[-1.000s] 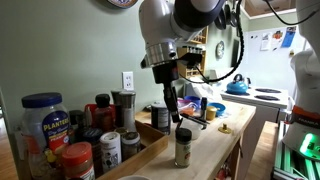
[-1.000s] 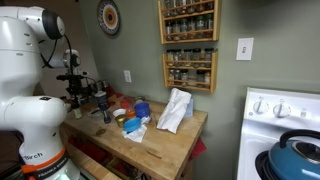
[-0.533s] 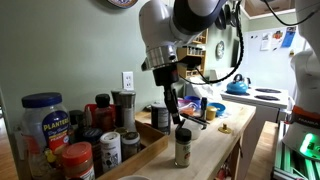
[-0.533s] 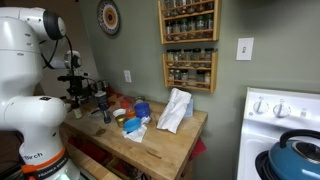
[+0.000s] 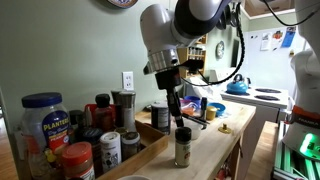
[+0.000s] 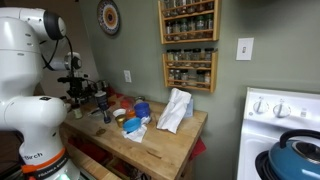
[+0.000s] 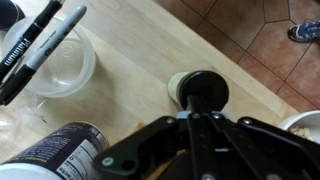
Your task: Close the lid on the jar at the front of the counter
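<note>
At the front of the worktop (image 5: 222,135): my arm (image 5: 160,40) reaches down from above, its upper links cut off by the frame edge. Jar (image 5: 182,152) upright, alone, well apart from the bottles (image 5: 60,135) crowded at the left. Lid (image 7: 203,92) sits on the jar's mouth; seated or loose, cannot tell. Jaws pressed together, pinching nothing, tips right over the lid; contact not resolvable. Wrist view: the black lid hides most of the jar's body, and only a part of the pale side shows. In an exterior view the clutter (image 6: 110,105) near the jar is too small to separate.
</note>
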